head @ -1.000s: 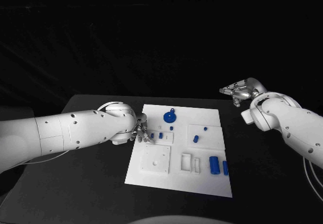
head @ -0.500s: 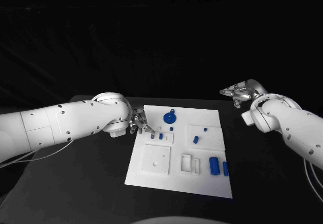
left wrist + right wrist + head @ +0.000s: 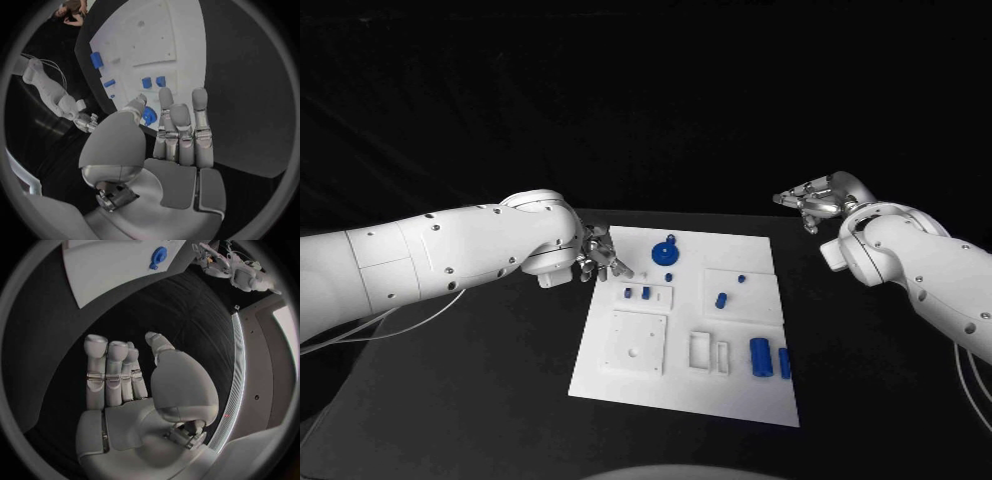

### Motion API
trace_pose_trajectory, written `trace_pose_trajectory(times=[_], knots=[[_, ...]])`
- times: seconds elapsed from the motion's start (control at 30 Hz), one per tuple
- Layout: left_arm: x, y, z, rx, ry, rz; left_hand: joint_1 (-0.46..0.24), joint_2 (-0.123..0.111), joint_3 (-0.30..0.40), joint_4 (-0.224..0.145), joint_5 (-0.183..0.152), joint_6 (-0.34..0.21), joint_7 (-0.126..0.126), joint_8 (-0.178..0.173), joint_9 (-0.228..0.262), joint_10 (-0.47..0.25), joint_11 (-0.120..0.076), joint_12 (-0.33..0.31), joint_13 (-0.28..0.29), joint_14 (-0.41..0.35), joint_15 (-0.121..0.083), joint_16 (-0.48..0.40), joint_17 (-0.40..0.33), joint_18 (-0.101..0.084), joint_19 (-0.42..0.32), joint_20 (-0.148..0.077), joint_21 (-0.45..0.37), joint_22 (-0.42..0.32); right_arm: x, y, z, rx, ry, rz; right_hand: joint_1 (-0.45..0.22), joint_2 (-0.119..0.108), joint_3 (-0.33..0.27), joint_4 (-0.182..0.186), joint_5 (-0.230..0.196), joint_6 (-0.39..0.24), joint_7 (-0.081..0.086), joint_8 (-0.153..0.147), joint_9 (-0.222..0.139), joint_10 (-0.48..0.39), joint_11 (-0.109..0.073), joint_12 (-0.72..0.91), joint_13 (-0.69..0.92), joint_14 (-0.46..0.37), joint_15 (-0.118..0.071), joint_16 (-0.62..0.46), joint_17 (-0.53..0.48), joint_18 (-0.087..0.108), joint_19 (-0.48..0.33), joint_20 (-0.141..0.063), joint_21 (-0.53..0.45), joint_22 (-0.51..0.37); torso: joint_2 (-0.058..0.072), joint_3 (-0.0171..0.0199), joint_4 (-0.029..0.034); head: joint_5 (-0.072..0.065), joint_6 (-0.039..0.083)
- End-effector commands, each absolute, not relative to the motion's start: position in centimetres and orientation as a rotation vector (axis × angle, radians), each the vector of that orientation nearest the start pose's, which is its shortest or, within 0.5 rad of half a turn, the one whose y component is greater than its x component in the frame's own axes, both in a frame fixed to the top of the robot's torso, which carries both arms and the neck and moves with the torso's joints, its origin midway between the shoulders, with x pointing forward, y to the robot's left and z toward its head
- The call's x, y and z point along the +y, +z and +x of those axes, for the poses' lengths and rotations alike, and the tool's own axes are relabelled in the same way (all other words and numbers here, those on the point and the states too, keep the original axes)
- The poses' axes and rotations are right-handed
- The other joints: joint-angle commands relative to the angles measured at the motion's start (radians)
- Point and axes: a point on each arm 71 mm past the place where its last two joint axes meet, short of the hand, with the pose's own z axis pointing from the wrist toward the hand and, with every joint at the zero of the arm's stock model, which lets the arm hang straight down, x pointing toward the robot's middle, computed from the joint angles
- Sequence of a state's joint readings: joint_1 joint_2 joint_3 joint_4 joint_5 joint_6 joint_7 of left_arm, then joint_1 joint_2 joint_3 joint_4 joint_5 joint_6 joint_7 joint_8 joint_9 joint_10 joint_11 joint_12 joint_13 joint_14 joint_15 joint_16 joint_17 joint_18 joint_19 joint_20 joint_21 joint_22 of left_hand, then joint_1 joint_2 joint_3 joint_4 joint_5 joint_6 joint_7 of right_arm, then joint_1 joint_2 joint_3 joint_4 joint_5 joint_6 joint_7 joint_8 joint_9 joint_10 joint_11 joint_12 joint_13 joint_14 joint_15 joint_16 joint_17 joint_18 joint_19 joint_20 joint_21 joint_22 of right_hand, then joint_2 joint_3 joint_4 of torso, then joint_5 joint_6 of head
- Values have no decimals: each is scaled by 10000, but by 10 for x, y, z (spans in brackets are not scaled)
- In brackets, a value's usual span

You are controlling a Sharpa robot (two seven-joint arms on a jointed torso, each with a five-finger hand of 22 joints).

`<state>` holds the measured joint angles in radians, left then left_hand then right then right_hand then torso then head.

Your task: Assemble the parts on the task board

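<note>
Both empty with fingers apart, the left robot hand (image 3: 599, 257) hovers at the task board (image 3: 678, 375) edge, seemingly to reach the parts (image 3: 638, 294), while the right robot hand (image 3: 816, 198) hangs well clear.

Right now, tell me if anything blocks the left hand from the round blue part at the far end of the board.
Nothing visible does. The left hand hangs empty at the task board's far left corner, and the round blue part lies just beside it, with bare white board between them. The right hand is off the board's far right side.
</note>
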<state>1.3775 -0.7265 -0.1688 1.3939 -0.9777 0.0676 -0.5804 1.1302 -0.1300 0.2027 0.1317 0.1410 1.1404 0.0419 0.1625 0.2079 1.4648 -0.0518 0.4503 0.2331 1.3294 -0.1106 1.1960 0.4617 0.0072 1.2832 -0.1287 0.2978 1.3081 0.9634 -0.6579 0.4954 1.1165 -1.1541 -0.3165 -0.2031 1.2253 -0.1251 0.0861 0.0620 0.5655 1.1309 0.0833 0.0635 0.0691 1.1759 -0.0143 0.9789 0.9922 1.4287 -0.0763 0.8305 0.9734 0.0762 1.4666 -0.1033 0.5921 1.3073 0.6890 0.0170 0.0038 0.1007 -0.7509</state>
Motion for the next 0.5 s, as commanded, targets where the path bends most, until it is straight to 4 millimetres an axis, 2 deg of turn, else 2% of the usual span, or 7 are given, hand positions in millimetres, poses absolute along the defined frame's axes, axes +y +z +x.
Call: trace_pose_trajectory(times=[0.03,0.13,0.23,0.33,0.37,0.43,0.5], knots=[[202,-193,516,22903,-3222,-2624,61,138,111,-35,772,-148,23,-83,-135,281,60,95,49,80,16,108,37,27,88,-1,25,184,-280,-181,566,15367,6702,7080,-105,-20,-23,40,33,-72,-16,-10,-12,-49,1,-29,-3,-38,-19,-66,-9,178,375,65,-10,685,5,0,-7,56,8],[201,-197,517,22960,-3104,-2574,92,206,139,-119,1342,-134,-8,-15,-207,290,27,270,174,97,-7,295,127,32,120,-19,115,202,-279,-181,566,15373,6712,7078,-105,-20,-23,40,33,-72,-16,-10,-12,-49,1,-29,-3,-38,-19,-66,-9,178,375,65,-10,685,10,-4,-15,62,19],[200,-199,518,22943,-3006,-2534,117,215,116,-234,1652,-84,-50,184,-50,237,-2,414,278,51,-24,407,199,25,104,-35,195,201,-279,-181,566,15391,6721,7077,-109,-14,-26,46,44,-62,-19,-3,-9,-29,0,-5,15,-26,-20,-42,6,177,380,66,26,694,16,-6,-17,67,21],[198,-200,518,22927,-2969,-2500,80,193,76,-290,1828,-269,-111,579,557,172,-33,550,379,28,-41,475,243,9,59,-55,314,196,-279,-181,566,15391,6723,7078,-114,-14,-27,49,48,-48,-26,-8,-8,-33,-3,-12,7,-26,-22,-46,3,175,382,64,40,696,12,-7,-12,59,11],[198,-201,518,22921,-2957,-2467,51,152,125,-251,1828,-501,-140,912,1210,112,-43,661,454,13,-43,524,268,18,8,-52,420,183,-278,-181,566,15389,6725,7078,-121,-22,-32,52,49,-64,-18,-14,-12,-34,-1,-14,6,-28,-22,-49,1,177,380,64,16,691,9,-8,-9,58,3],[196,-201,518,22898,-2922,-2394,54,129,104,-237,1828,-466,-209,1102,1515,130,-79,716,480,19,-68,574,291,7,12,-74,465,194,-278,-181,566,15388,6729,7076,-121,-22,-32,52,49,-64,-18,-14,-12,-34,-1,-14,6,-28,-22,-49,1,177,380,64,16,691,5,-8,-4,49,-12],[195,-202,518,22887,-2865,-2285,38,66,120,-122,1821,-634,-238,1335,2088,102,-102,777,506,3,-77,598,292,-2,-16,-86,532,186,-278,-181,566,15386,6733,7076,-124,-19,-34,56,50,-97,-10,-12,-15,-39,5,-22,-1,-30,-19,-52,-1,176,381,64,24,693,1,-2,3,44,-23]])
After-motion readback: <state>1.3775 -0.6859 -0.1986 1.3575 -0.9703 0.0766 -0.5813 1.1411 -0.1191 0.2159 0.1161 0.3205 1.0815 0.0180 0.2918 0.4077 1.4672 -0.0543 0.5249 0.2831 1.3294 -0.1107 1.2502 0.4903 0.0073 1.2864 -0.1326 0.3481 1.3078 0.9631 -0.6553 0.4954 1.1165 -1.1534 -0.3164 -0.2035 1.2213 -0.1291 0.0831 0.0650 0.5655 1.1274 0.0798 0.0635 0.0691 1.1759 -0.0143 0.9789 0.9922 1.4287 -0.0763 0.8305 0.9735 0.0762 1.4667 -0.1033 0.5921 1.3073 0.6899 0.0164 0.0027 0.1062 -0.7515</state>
